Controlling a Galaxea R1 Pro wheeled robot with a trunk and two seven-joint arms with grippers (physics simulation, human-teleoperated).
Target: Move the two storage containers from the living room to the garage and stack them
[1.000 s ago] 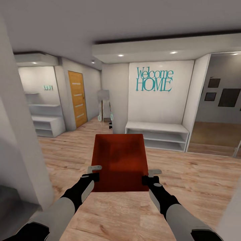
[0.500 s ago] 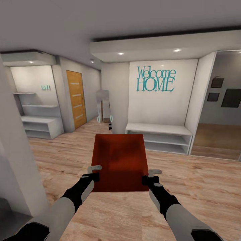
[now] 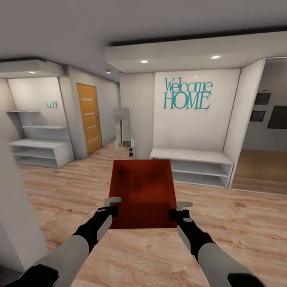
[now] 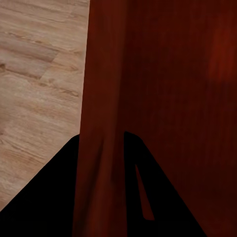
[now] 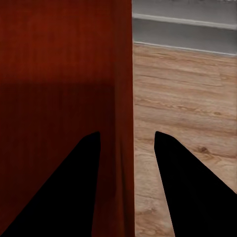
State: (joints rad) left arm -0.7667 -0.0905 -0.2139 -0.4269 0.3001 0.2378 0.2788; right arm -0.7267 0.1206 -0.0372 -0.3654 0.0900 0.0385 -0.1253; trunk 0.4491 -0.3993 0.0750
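I carry one red-orange storage container (image 3: 142, 191) in front of me, above the light wood plank floor (image 3: 223, 223). My left gripper (image 3: 113, 204) is shut on its left wall, and my right gripper (image 3: 180, 208) is open around its right wall. In the left wrist view the container's wall (image 4: 103, 123) runs between the two dark fingers (image 4: 54, 187). In the right wrist view the container's wall (image 5: 121, 123) also stands between the fingers (image 5: 187, 182). The second container is out of view.
Ahead is a white wall with teal "Welcome HOME" lettering (image 3: 187, 95) above a low white bench shelf (image 3: 193, 165). A wooden door (image 3: 89, 117) and white shelves (image 3: 38, 147) stand at the left. A grey wall corner (image 3: 18, 215) is close at my left. An opening (image 3: 263, 151) lies at the right.
The whole view has shifted: the camera has moved forward and turned slightly, so the near left wall corner slid out leftwards. Both grippers keep the same place on the container.
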